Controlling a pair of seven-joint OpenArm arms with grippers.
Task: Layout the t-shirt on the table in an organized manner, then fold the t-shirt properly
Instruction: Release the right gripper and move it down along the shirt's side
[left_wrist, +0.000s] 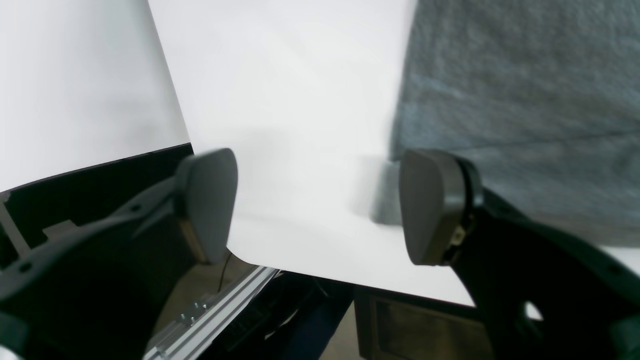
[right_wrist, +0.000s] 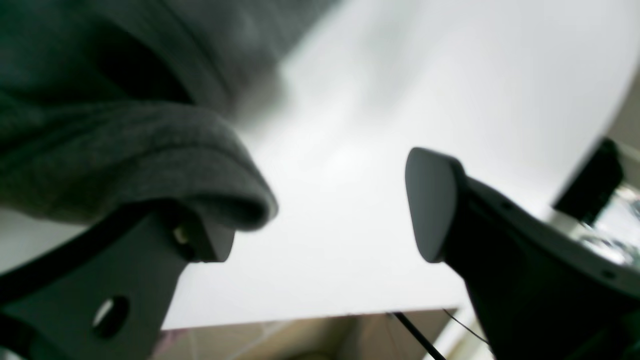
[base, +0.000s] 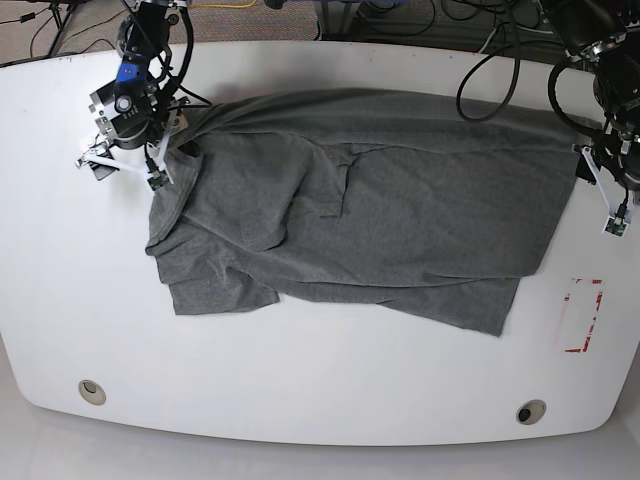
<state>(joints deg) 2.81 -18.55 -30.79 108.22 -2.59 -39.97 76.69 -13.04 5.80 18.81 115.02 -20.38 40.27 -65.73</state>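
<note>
Lying rumpled mid-table (base: 300, 400), t-shirt (base: 380, 210) has sleeves folded under, hard to trace; right gripper (right_wrist: 320, 210) wide, shirt fold hiding one finger; left gripper (left_wrist: 310, 205) wide, empty, at shirt's edge.

The left gripper (left_wrist: 320, 205) sits at the right edge of the base view, jaws spread wide, nothing between the pads (left_wrist: 210, 200). The right gripper (right_wrist: 330, 205) is at the upper left of that view, likewise gaping (grey cloth drapes over one finger (right_wrist: 200, 240), unpinched). Both arms reach in from the top.
</note>
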